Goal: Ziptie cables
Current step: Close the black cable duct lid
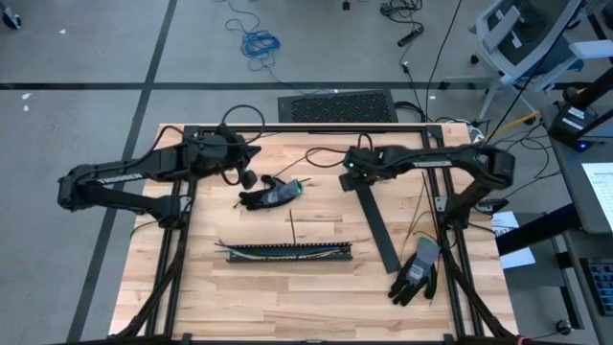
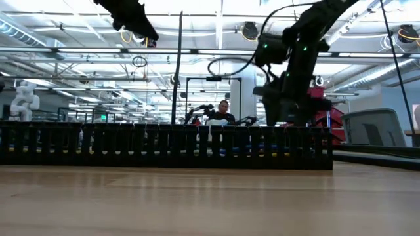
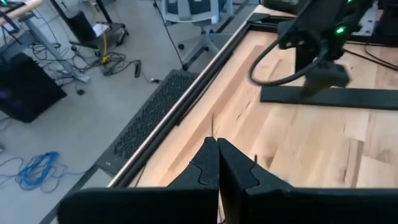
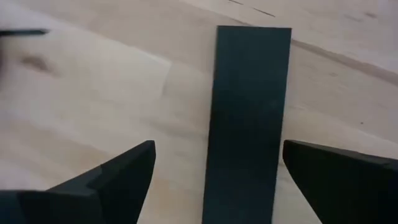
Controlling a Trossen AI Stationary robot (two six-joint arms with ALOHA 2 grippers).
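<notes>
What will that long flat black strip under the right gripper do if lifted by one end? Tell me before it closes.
The black strip lies flat on the table between the open fingers of the right gripper. It looks thin and straight-edged, so probably fairly stiff and light. Being long, it would likely droop or swing from an end grip. Its smooth face may slip.

Matt black strip, pale wood table
</notes>
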